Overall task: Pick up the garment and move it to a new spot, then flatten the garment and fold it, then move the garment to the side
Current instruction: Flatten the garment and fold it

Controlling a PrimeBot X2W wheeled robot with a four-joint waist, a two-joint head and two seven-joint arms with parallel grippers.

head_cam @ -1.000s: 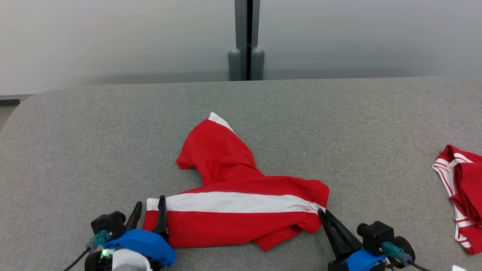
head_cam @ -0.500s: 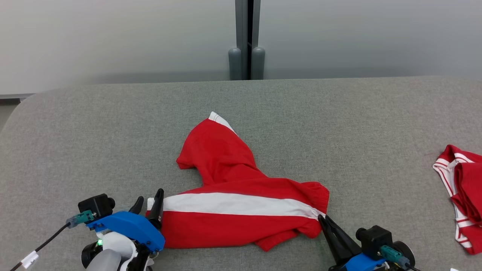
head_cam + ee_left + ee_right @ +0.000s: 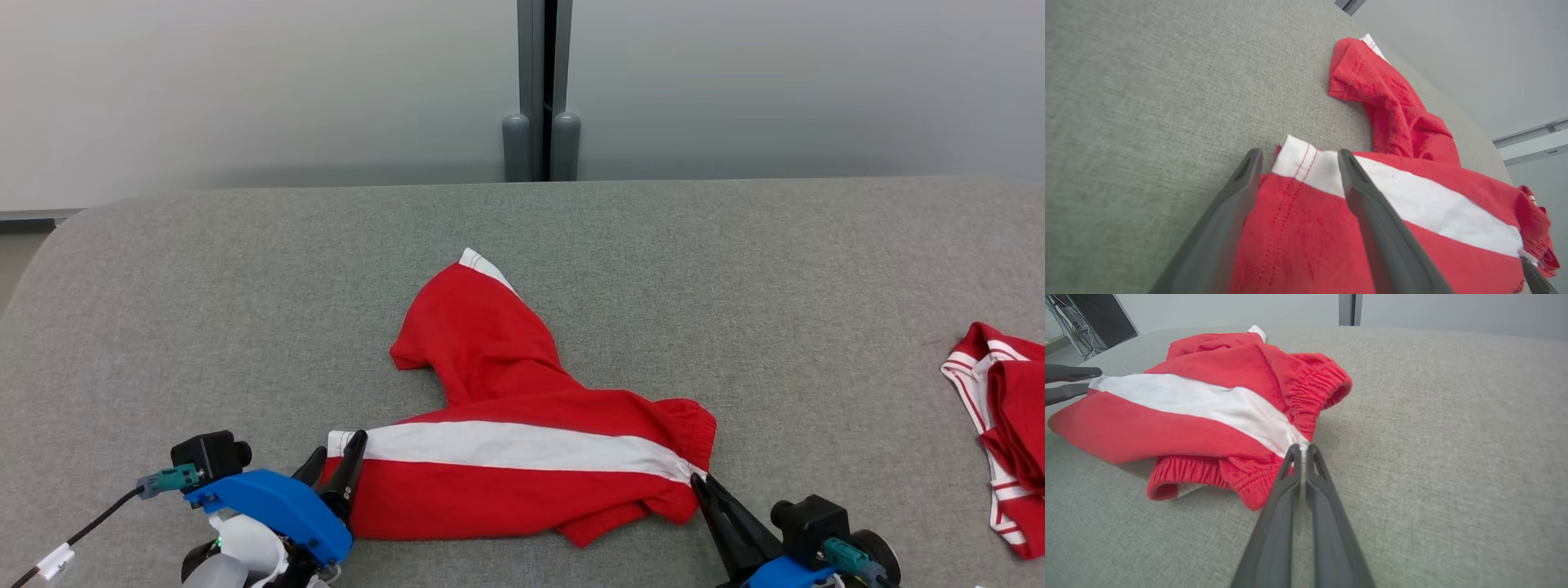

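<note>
The garment (image 3: pixel 490 367) is a pair of red shorts with a broad white stripe, lying crumpled on the grey table (image 3: pixel 245 310). One leg points away from me. My left gripper (image 3: pixel 336 447) is open at the hem corner on the left; in the left wrist view its two fingers (image 3: pixel 1372 216) straddle the white hem end (image 3: pixel 1306 165), low over the cloth. My right gripper (image 3: pixel 699 483) is shut on the garment where the stripe meets the elastic waistband (image 3: pixel 1323 381); the right wrist view shows its tips (image 3: pixel 1303 448) pinching that edge.
A second red-and-white garment (image 3: pixel 1000 425) lies at the table's right edge. Bare grey table stretches to the left and behind the shorts. A grey post (image 3: pixel 543 90) stands against the wall beyond the far edge.
The head view has shifted slightly. My left wrist has swung left while its open fingertips stay at the hem corner. The right gripper keeps its pinch in place.
</note>
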